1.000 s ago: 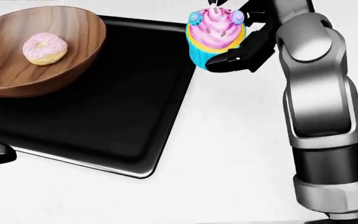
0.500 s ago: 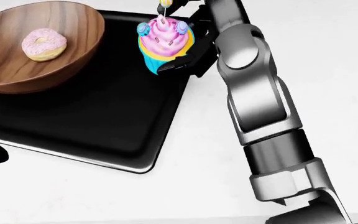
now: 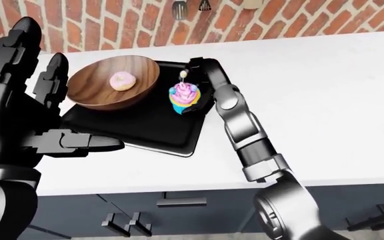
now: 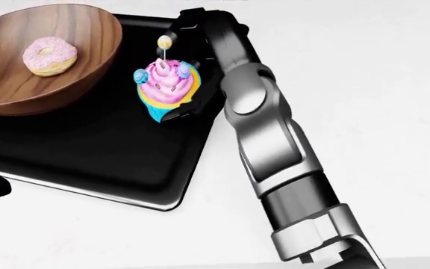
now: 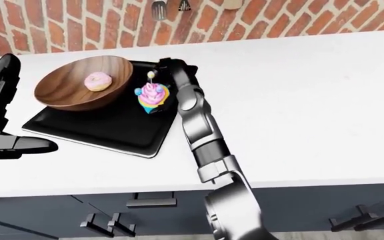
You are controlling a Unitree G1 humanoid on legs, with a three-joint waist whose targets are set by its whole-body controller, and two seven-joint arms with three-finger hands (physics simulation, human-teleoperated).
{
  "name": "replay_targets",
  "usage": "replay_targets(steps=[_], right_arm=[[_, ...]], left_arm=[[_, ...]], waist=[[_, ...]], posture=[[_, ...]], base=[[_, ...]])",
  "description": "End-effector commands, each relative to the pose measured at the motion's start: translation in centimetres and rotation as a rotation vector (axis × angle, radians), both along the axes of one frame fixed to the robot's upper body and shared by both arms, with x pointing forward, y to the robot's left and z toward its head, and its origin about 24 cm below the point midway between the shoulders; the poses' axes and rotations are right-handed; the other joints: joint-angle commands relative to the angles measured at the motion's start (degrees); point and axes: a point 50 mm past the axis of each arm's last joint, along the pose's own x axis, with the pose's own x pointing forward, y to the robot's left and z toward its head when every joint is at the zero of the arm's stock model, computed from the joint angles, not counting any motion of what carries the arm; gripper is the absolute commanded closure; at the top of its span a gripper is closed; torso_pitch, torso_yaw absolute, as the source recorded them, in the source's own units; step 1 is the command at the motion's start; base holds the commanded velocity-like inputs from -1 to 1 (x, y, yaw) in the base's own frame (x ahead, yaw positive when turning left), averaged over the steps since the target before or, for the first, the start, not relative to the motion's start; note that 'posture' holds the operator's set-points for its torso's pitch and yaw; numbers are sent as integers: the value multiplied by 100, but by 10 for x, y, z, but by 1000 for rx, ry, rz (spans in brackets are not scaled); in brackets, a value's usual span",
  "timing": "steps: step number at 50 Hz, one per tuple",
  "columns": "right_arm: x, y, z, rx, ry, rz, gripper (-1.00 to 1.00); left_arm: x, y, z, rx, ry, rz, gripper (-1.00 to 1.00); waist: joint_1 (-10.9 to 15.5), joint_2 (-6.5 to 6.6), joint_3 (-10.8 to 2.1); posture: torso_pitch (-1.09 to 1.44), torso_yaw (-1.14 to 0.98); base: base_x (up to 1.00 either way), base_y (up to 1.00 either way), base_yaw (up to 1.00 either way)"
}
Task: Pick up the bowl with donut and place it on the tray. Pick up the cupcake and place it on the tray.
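Observation:
A wooden bowl point(image 4: 21, 84) holding a pink-iced donut point(image 4: 48, 55) stands on the black tray point(image 4: 110, 151), at the tray's upper left in the head view. My right hand point(image 4: 181, 92) is shut on the cupcake point(image 4: 164, 89), which has a blue wrapper, pink swirl and a small lollipop topper, and holds it tilted over the tray's right part beside the bowl. My left hand point(image 3: 38, 125) is raised near the camera at the left of the left-eye view, its fingers spread open and holding nothing.
The tray lies on a white counter point(image 3: 325, 95) below a red brick wall point(image 3: 98, 25) with hanging utensils. Dark cabinet drawers with handles point(image 3: 178, 202) run under the counter edge. My right forearm point(image 4: 274, 162) crosses the counter right of the tray.
My right arm has swung left, carrying the cupcake from beyond the tray's right edge to over the tray beside the bowl. Bowl and donut have stayed put.

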Motion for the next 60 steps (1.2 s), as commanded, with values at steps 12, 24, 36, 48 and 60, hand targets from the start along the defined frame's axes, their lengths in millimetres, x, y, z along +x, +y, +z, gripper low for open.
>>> replay_targets(steps=[12,24,36,48,60], right_arm=[[-4,9,22,14,-111,39,58],[-2,7,14,6,-99,38,55],[-5,4,20,6,-106,34,41],[-9,3,26,7,-113,41,-29],[-10,2,30,6,-117,43,-76]], left_arm=[[-5,2,8,8,-66,17,-100],[-6,3,8,5,-67,20,-100],[-7,3,10,5,-69,20,-100],[-8,4,10,5,-72,21,-100],[-8,5,10,3,-74,24,-100]], waist=[[-4,24,-175],[-6,36,-165],[5,32,-171],[9,22,-172],[4,28,-179]], posture=[[0,0],[0,0],[0,0],[0,0],[0,0]], base=[[0,0,0],[0,0,0],[0,0,0],[0,0,0],[0,0,0]])
